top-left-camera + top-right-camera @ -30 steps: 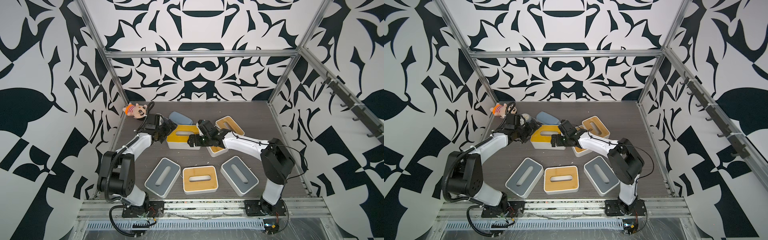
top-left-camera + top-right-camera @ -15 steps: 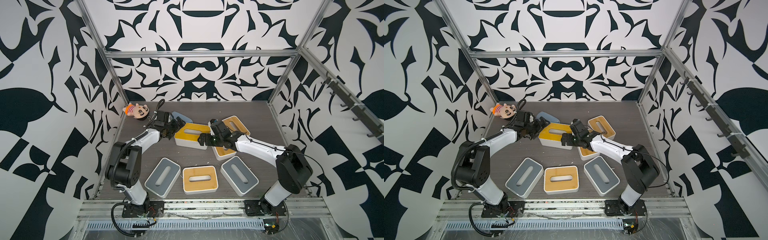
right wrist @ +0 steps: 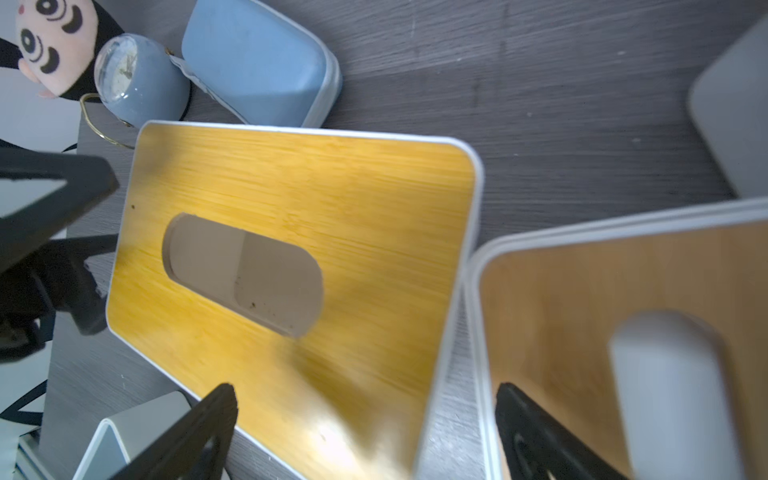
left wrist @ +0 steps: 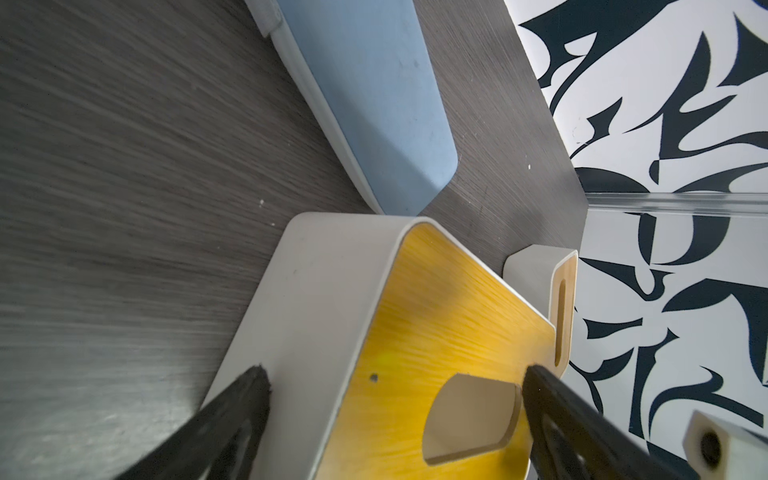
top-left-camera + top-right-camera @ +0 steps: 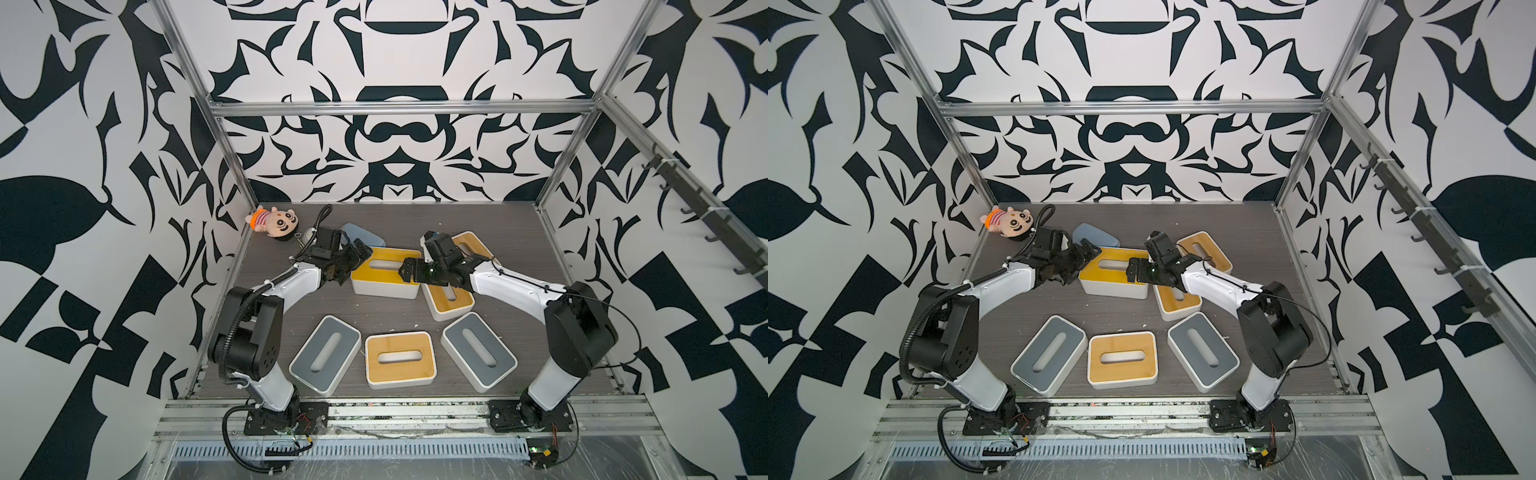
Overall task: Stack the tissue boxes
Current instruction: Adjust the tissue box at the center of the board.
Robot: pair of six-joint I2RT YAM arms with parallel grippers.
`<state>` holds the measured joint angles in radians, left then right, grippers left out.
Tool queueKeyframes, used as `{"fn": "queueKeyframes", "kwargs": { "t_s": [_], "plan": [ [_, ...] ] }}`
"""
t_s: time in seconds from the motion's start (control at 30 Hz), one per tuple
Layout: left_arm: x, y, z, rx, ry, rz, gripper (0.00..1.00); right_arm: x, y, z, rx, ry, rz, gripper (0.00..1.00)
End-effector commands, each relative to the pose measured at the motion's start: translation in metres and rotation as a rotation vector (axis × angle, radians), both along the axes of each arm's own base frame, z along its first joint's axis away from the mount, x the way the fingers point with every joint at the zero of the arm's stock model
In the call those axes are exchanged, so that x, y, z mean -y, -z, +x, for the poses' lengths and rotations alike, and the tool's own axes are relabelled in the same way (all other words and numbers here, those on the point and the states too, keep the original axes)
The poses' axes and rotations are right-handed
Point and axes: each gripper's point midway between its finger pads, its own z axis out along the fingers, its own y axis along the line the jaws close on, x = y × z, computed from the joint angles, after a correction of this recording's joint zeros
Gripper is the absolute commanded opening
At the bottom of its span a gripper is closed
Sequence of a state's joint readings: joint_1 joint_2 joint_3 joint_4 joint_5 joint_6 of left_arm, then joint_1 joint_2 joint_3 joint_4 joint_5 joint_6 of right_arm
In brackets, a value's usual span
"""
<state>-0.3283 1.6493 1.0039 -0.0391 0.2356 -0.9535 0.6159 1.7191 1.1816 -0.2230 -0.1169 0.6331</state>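
Observation:
The yellow-lidded tissue box (image 5: 376,276) (image 5: 1104,277) lies mid-table. My left gripper (image 5: 358,262) (image 4: 392,372) is open at its left end, one finger beside the white wall and one over the lid (image 4: 436,316). At the right end my right gripper (image 5: 409,270) (image 3: 365,388) stands open astride the corner. A bamboo-tan box (image 5: 451,297) (image 3: 582,291) butts against that end under the right arm. Another tan box (image 5: 473,245) sits behind. Along the front lie a grey box (image 5: 326,357), a tan box (image 5: 400,357) and a second grey box (image 5: 478,351).
A blue-grey pouch (image 5: 365,237) lies just behind the yellow-lidded box. A small round clock (image 3: 133,79) and a plush doll (image 5: 276,222) sit in the back left corner. Patterned walls and metal posts close in three sides of the table.
Over the last second the yellow-lidded box slid to the right with both grippers at its ends. The left arm reached further out and the right arm drew back. Little has moved in the last half second.

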Motion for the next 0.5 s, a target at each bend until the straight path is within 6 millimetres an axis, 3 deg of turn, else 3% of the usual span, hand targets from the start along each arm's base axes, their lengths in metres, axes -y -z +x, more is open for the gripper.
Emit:
{"fn": "queueKeyframes", "kwargs": {
  "t_s": [0.0, 0.2, 0.47],
  "plan": [
    [0.003, -0.013, -0.008, 0.020, -0.004, -0.026, 0.99, -0.016, -0.021, 0.011, 0.038, -0.023, 0.052, 1.00],
    [0.003, -0.013, -0.013, 0.025, -0.012, -0.016, 0.99, -0.026, -0.022, 0.020, 0.032, -0.039, 0.062, 1.00],
    [-0.007, -0.013, -0.011, 0.038, -0.060, 0.027, 0.99, -0.019, -0.025, 0.024, 0.033, -0.049, 0.061, 1.00]
  ]
}}
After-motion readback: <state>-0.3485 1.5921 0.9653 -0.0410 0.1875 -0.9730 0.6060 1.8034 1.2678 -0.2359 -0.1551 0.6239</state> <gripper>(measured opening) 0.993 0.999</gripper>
